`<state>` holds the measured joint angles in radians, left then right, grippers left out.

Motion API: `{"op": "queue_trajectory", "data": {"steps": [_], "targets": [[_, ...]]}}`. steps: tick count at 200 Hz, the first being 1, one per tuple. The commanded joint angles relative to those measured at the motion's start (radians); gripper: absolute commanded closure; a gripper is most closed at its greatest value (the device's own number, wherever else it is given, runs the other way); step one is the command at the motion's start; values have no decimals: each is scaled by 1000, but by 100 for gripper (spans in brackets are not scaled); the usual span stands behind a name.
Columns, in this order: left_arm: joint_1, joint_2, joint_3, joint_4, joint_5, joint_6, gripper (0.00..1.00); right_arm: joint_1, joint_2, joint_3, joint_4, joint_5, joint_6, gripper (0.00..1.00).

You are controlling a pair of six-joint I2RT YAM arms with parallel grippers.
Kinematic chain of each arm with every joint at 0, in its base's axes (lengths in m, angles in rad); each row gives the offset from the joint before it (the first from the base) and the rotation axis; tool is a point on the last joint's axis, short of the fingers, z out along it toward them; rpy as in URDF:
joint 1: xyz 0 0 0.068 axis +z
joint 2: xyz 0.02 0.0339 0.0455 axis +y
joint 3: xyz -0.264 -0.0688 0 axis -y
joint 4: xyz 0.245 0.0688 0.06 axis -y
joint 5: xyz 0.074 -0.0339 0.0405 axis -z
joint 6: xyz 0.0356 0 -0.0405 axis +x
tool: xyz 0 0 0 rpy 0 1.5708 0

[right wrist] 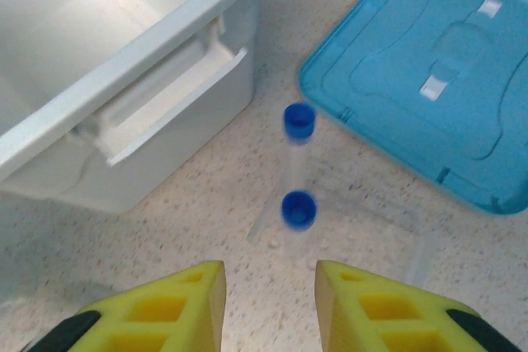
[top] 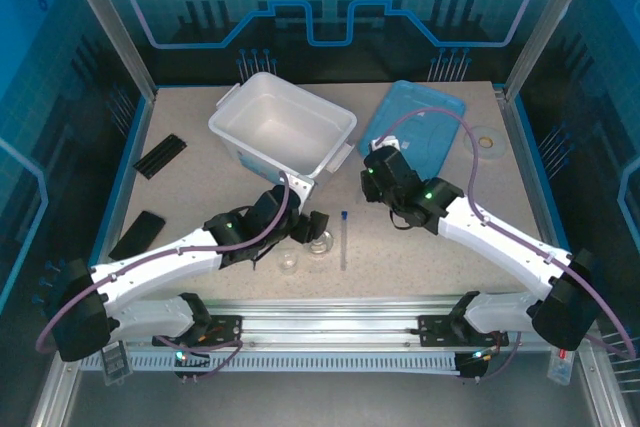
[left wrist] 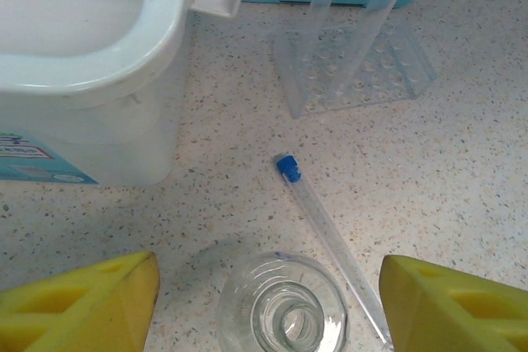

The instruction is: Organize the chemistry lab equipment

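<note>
The left hand [left wrist: 270, 279] hangs spread over the glass flask [left wrist: 282, 319], which stands on the worktop [left wrist: 462, 171]. The flask looks light, slick and breakable, best pinched gently at the neck. Just right lies a loose blue-capped tube [left wrist: 330, 237]. Farther right, the right hand [right wrist: 270, 286], fingers apart and empty, hovers above two tubes [right wrist: 299, 209] standing in the rack [left wrist: 355, 68].

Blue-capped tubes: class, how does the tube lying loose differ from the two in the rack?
The loose tube lies flat on the table; the racked tubes stand in the clear rack. The loose tube sits beside the flask; the racked tubes stand near the blue lid. All are clear with blue caps.
</note>
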<state>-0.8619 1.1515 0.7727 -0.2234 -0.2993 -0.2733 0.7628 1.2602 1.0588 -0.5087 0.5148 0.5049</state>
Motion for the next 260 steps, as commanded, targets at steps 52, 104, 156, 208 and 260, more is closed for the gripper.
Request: {"op": "queue_trajectory", "data": {"steps": [52,104,156,208,260], "targets": [[49,-49,-46,-30,10,-75,28,107,44,-31,-46,-101,131,68],[75,-78,-80,-18,79,-108,28,119,191,-32,-5,-188,170,68],[81,-107,-114,-10,97,-116,28,119,318,-19,25,-241,187,68],[82,-104,-118,-4,99,-109,29,107,399,-11,33,-234,217,68],[82,-104,-116,-5,95,-102,28,89,467,-3,45,-246,220,69]]}}
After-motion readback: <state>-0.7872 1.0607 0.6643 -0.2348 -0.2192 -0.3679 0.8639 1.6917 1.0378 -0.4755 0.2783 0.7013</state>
